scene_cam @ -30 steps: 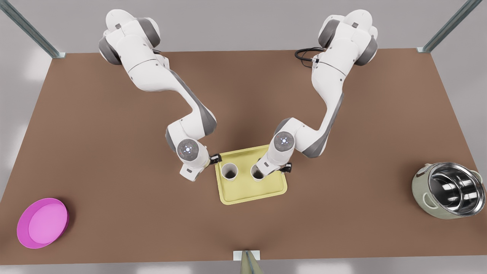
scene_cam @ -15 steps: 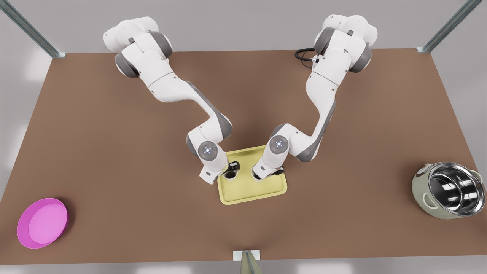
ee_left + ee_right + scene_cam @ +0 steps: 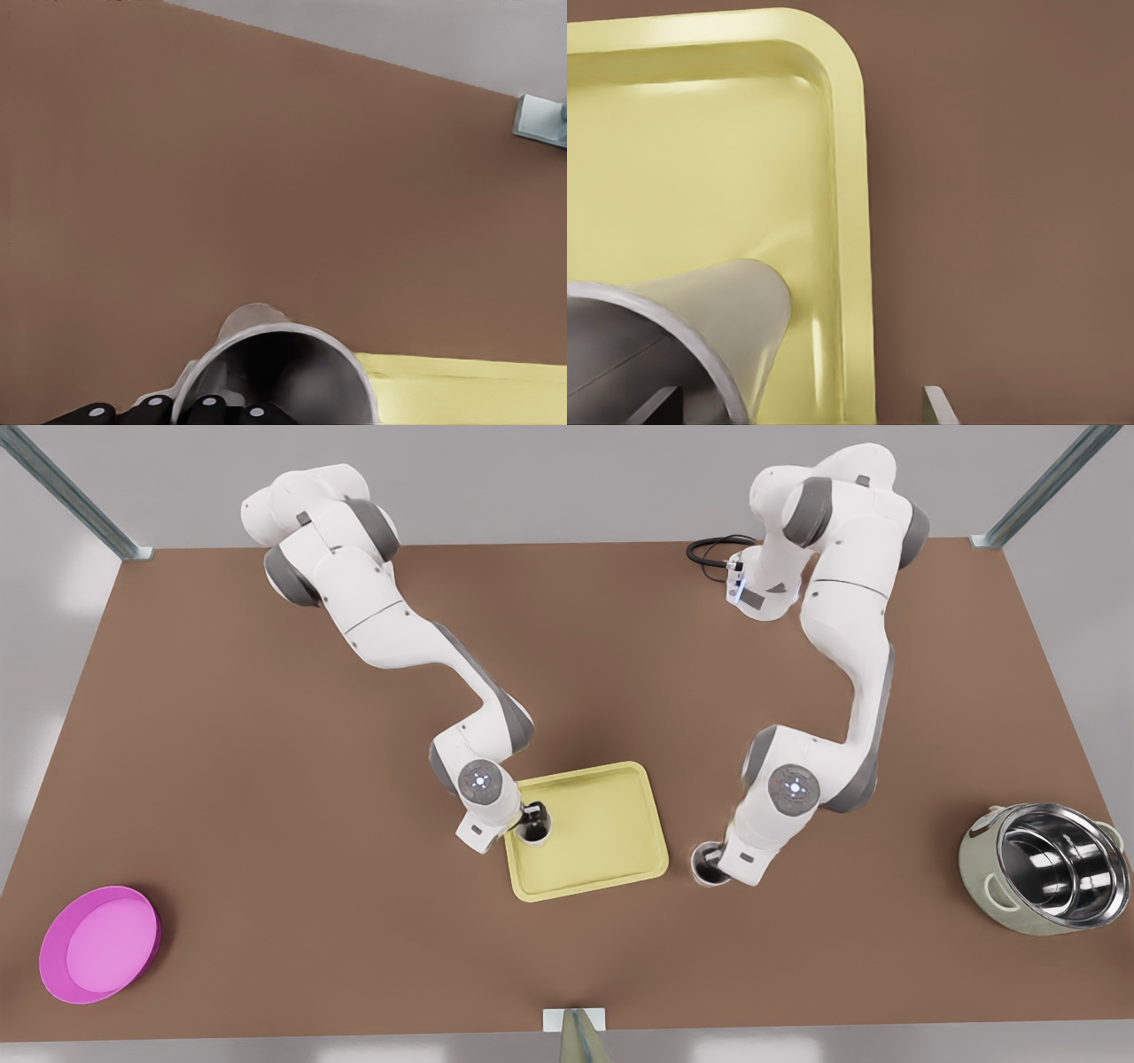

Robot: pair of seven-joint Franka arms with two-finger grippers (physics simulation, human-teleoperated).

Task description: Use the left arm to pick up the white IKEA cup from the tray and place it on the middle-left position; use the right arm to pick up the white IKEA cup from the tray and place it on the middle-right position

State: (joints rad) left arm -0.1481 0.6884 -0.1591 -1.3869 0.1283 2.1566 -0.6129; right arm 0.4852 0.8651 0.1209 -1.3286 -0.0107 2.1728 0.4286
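Note:
The pale yellow tray (image 3: 611,850) lies at the table's middle. One white cup (image 3: 537,828) stands at the tray's left edge in the front view, and my left gripper (image 3: 529,820) is shut on its rim. The left wrist view shows that cup (image 3: 283,367) up close, dark fingers (image 3: 205,409) at its rim, the tray (image 3: 469,390) beside it. My right gripper (image 3: 719,863) is shut on the second white cup (image 3: 707,865), low over bare brown tabletop just right of the tray. The right wrist view shows this cup (image 3: 700,328) in front of the tray's corner (image 3: 842,80).
A round magenta bowl (image 3: 99,943) sits near the front-left corner. A steel pot in a pale green housing (image 3: 1045,879) stands at the far right. A black cable (image 3: 713,551) lies by the right arm's base. Open tabletop flanks the tray.
The right arm has carried its cup off the tray to the table on the right. The left arm swung in from beside the tray and closed on the left cup's rim.

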